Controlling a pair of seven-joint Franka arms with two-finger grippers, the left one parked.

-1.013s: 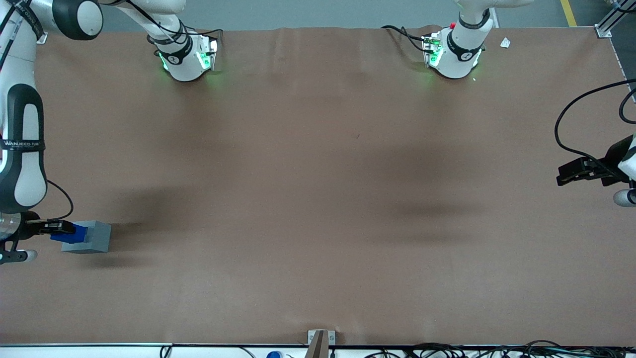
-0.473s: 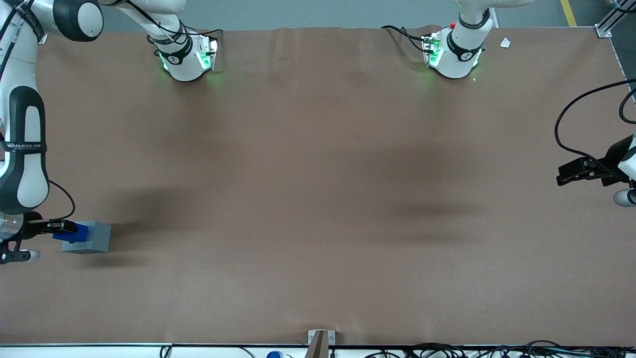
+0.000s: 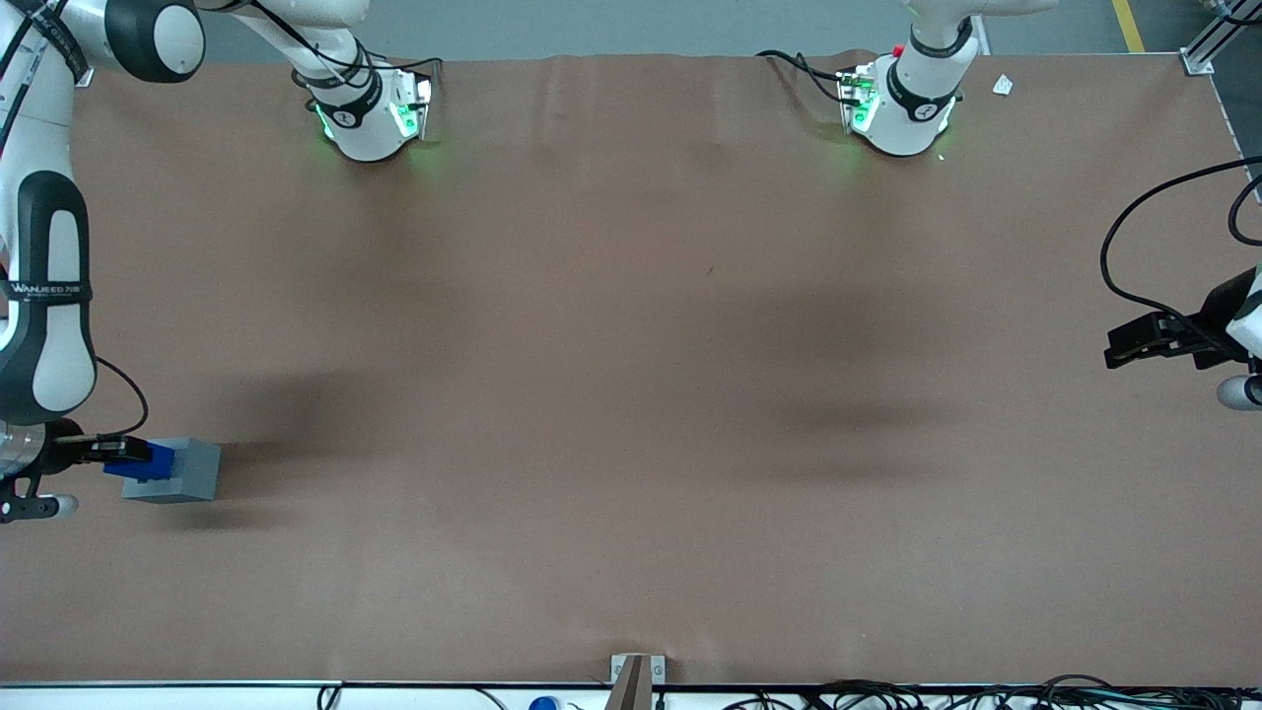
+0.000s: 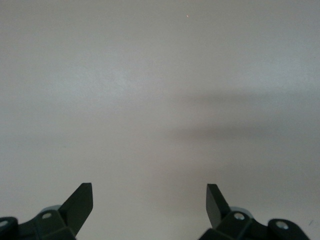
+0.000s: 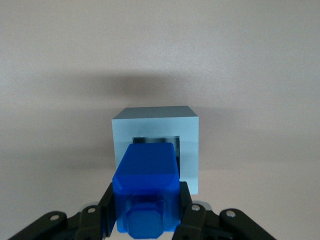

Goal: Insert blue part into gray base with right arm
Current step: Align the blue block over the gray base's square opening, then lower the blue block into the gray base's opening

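Observation:
The gray base (image 3: 185,471) stands on the brown table toward the working arm's end. My right gripper (image 3: 138,456) is shut on the blue part (image 3: 148,461) and holds it over the base's top. In the right wrist view the blue part (image 5: 146,187) sits between the black fingers (image 5: 105,204), its raised stub facing the camera. Its other end reaches over the square recess of the gray base (image 5: 156,120) and covers most of it. I cannot tell whether it has entered the recess.
The brown table mat (image 3: 631,394) stretches wide toward the parked arm's end. Two arm bases (image 3: 370,113) with green lights stand farthest from the front camera. Cables (image 3: 887,695) run along the table's near edge.
The gripper with the blue part has shifted slightly sideways toward the parked arm over the last second, then held still. The gray base has not moved.

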